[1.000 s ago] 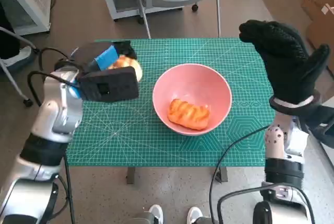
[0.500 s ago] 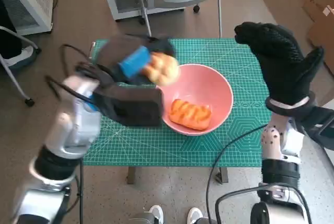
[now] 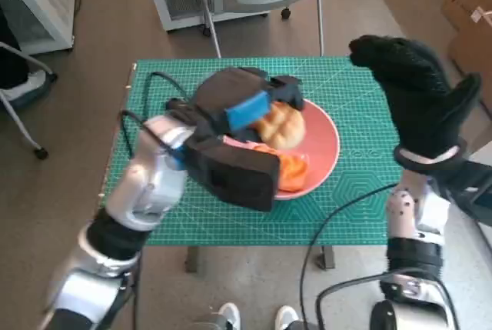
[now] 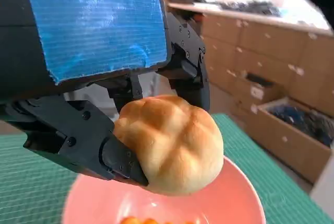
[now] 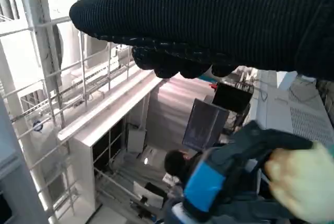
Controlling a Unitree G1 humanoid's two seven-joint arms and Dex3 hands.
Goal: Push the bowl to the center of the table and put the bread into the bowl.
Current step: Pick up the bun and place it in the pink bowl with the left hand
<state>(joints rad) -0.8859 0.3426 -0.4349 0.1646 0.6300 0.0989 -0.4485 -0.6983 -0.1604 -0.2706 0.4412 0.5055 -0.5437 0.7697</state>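
The left hand [image 3: 246, 111] pinches a round bread roll [image 3: 280, 124] between its black fingers [image 4: 117, 153], holding it in the air above the pink bowl [image 3: 323, 153]; in the left wrist view the roll [image 4: 169, 143] hangs just over the bowl's rim [image 4: 237, 192] without touching it. The roll is nearly round, so no long axis can be made out; its scored, browned top faces up and toward the far side. The left hand and its wrist housing cover the bowl's left half. A second, elongated orange pastry [image 3: 290, 170] lies in the bowl, only its right end showing, its long axis running roughly left to right. The bowl sits on the green cutting mat [image 3: 346, 207] covering the counter, near its middle. The right hand [image 3: 415, 95] is raised at the counter's right edge, holding nothing, fingers loosely spread. A blurred person shows in the right wrist view.
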